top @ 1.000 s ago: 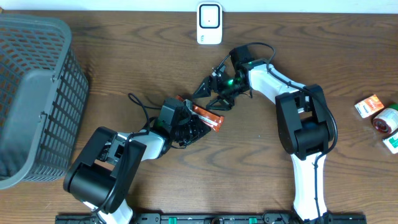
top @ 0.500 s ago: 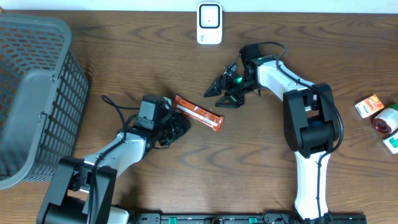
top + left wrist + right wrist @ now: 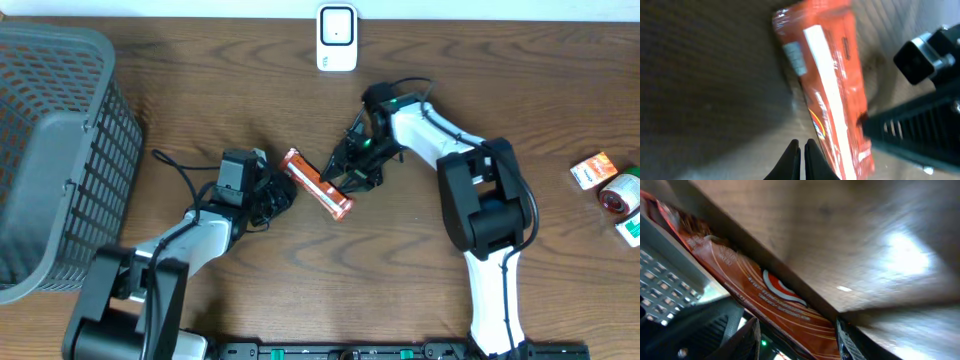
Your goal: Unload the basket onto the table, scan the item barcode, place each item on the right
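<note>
Orange snack bar point(image 3: 318, 183) is mid-bench, lying diagonally btwn my two pincers. Its upper end points toward the L arm and its lower end sits at the R arm. Can't tell whether it rests flat on the bench point(image 3: 200, 90) or is tipped up on one edge.

L pincer point(image 3: 278, 194): closed, nothing in it. In the L wrist view the two fingertips meet, w/ the tips just beside the bar's near side, and I can't tell if they touch it. That view shows the wrapper's long white seam strip and a small pale patch near the top end, too blurred to read.

R pincer point(image 3: 345, 178): at the bar's lower end. The R wrist view has the orange wrapper w/ a red-and-white logo running down by the two fingers and filling most of the gap. They don't clamp it; can't tell if they straddle it or both sit to one side. From the L wrist cam, one dark ribbed R finger lies against the bar's far side.

White scanner unit point(image 3: 337, 38) stands at the far edge of the bench, well apart from the bar.

Grey mesh basket point(image 3: 60, 140) is at the far L side.

At the R edge is a small orange box point(image 3: 594, 170), w/ a round red-and-white item point(image 3: 622, 192) just beside it and a green-and-white pack point(image 3: 630, 230) partly cut off by the frame.
</note>
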Robot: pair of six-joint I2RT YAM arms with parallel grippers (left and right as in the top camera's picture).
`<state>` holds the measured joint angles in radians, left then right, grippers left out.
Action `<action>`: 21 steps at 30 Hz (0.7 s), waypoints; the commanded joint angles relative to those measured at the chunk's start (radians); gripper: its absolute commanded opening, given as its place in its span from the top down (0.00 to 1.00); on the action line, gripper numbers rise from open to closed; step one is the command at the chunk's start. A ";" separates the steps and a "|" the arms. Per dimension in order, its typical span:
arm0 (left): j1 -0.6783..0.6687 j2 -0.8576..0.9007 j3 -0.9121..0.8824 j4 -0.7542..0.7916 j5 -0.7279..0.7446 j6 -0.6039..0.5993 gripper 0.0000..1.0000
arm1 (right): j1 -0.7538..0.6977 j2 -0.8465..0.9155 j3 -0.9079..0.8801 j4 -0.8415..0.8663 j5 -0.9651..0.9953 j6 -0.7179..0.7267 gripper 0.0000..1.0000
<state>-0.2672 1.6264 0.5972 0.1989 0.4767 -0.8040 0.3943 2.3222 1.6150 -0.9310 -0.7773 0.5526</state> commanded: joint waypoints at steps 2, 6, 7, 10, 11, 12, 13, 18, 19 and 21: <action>0.005 0.089 -0.004 0.047 -0.021 -0.002 0.93 | 0.045 0.183 -0.106 -0.003 0.488 0.001 0.51; 0.005 0.162 -0.004 0.114 -0.006 -0.005 0.93 | 0.045 0.183 -0.106 -0.005 0.487 0.001 0.51; 0.005 0.172 -0.004 0.131 0.001 -0.006 0.93 | 0.045 0.183 -0.106 -0.006 0.479 0.001 0.52; 0.005 0.182 -0.004 0.176 0.005 -0.023 0.93 | 0.048 0.183 -0.106 -0.008 0.433 0.001 0.56; 0.005 0.182 -0.004 0.192 0.005 -0.025 0.93 | 0.051 0.183 -0.106 -0.008 0.414 0.001 0.57; 0.005 0.182 -0.004 0.206 0.005 -0.029 0.93 | 0.054 0.183 -0.106 -0.008 0.401 0.001 0.58; 0.005 0.182 -0.004 0.216 0.005 -0.034 0.93 | 0.058 0.183 -0.106 -0.009 0.397 0.003 0.60; 0.005 0.182 -0.004 0.233 0.005 -0.039 0.93 | 0.084 0.183 -0.106 -0.012 0.399 0.012 0.59; 0.005 0.182 -0.004 0.233 0.005 -0.039 0.93 | 0.089 0.183 -0.106 -0.009 0.400 0.012 0.57; 0.005 0.182 -0.004 0.232 0.007 -0.039 0.93 | 0.095 0.183 -0.106 0.003 0.407 0.011 0.54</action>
<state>-0.2653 1.7824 0.6044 0.4347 0.5064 -0.8383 0.4450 2.3260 1.6131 -0.9485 -0.7849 0.5663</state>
